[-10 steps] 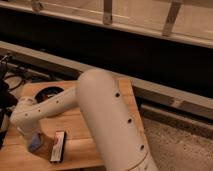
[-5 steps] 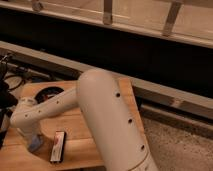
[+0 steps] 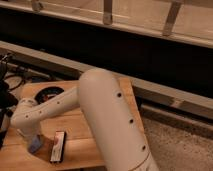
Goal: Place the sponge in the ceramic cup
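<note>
A small blue sponge (image 3: 35,146) lies at the front left of the wooden table (image 3: 85,135). My white arm bends down over the table, and its end with the gripper (image 3: 30,136) sits right over the sponge. The arm's body hides the gripper. The ceramic cup is not in view. Whether the sponge is held or only rests on the wood, I cannot tell.
A black and white rectangular object (image 3: 58,146) lies just right of the sponge. A dark round dish (image 3: 49,94) rests at the table's back left. Cables and dark gear (image 3: 11,82) crowd the left side. A dark wall and ledge run behind, with speckled floor (image 3: 180,145) to the right.
The arm's end and the blue sponge have barely shifted near the table's front left. Nothing else has moved.
</note>
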